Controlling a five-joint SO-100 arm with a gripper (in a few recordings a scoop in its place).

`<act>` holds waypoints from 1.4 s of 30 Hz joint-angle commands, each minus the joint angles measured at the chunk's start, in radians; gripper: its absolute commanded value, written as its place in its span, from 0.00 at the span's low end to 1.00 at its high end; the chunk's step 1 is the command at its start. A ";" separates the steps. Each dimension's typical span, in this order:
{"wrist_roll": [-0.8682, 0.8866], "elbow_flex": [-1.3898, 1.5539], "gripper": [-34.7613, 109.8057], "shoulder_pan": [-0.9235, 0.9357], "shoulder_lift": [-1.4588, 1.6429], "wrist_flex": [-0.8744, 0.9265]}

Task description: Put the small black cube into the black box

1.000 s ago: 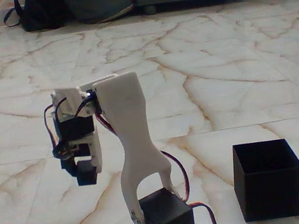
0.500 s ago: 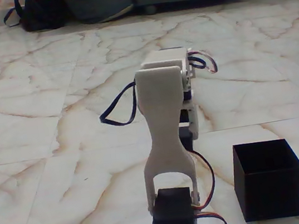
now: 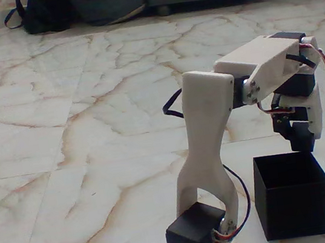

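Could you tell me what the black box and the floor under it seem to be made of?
The black box looks like matte plastic, possibly printed: thin, even walls, no shine. The floor looks like polished marble or stone tile: cream slabs with brown veins and straight joints.

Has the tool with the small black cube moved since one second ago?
Yes. The tool swung from the picture's left to the right, and now hangs above the open matte black box, holding the small black cube.

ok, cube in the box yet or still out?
Out. The small black cube is held in the gripper, hanging just above the black box's open top.
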 commanded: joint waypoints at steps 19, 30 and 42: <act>0.158 -0.092 0.28 -0.181 -0.006 0.072; 0.422 0.298 0.29 -0.566 0.314 -0.002; 0.321 1.068 0.29 -0.623 0.891 -0.132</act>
